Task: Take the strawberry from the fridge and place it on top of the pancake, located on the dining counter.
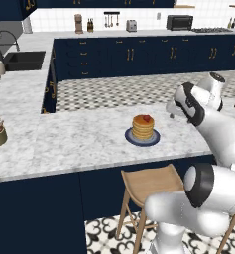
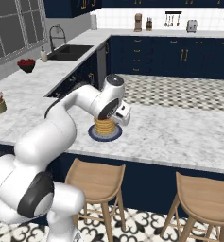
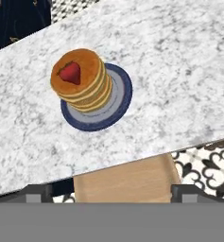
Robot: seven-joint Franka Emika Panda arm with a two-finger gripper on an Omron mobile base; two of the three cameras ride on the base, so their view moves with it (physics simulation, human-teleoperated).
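Strawberry point(image 3: 70, 73) sits on top of the pancake point(image 3: 81, 79), on its plate point(image 3: 114, 101) on the counter point(image 3: 179, 71). Gripper point(image 3: 111, 193) above, fingers wide apart, empty; placement looks done.

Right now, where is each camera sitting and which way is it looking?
Left base view: behind the arm on its left, looking forward and down at the pancake on the dining counter; white arm at lower right.
Right base view: behind on its right, same counter; arm at lower left.
Hand view: on the hand, looking down at the strawberry.
All share the pancake.
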